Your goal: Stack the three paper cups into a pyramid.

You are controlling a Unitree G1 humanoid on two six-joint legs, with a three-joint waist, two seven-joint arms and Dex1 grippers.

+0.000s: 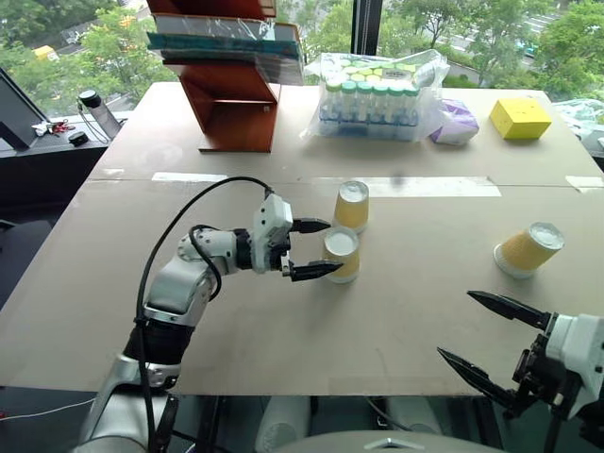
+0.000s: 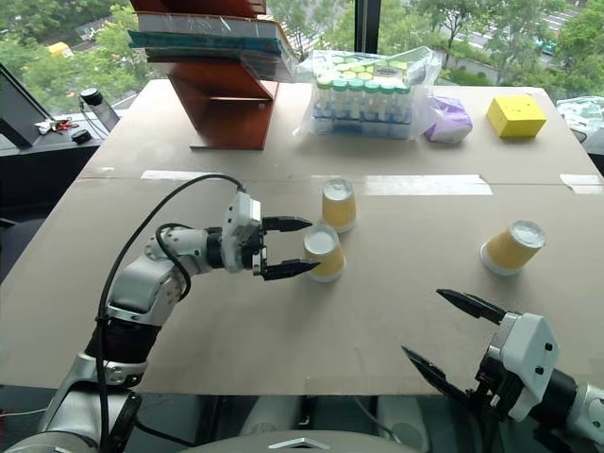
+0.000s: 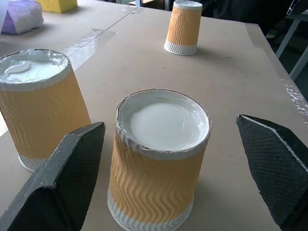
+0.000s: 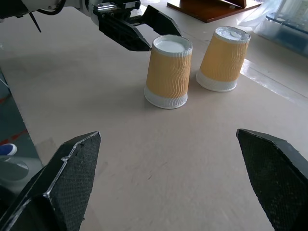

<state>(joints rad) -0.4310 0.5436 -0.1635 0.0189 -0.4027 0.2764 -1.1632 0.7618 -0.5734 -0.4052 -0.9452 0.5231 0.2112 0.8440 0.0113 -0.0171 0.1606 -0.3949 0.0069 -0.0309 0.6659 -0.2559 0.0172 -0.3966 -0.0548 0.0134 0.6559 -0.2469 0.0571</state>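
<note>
Three paper cups with ribbed yellow-orange sides stand upside down on the brown table (image 1: 189, 311). Two are close together at the middle: the farther cup (image 1: 351, 205) and the nearer cup (image 1: 342, 253). The third cup (image 1: 528, 249) stands apart to the right. My left gripper (image 1: 330, 246) is open, reaching in from the left, with a finger on each side of the nearer cup (image 3: 161, 159) and a gap showing on both sides. My right gripper (image 1: 456, 324) is open and empty near the table's front right edge, pointing toward the middle pair (image 4: 168, 72).
At the back stand a red-brown wooden rack (image 1: 231, 94), a clear bag of green-capped vials (image 1: 373, 99), a purple pouch (image 1: 455, 123) and a yellow box (image 1: 520, 118). A pale tape strip (image 1: 425, 186) runs across the table behind the cups.
</note>
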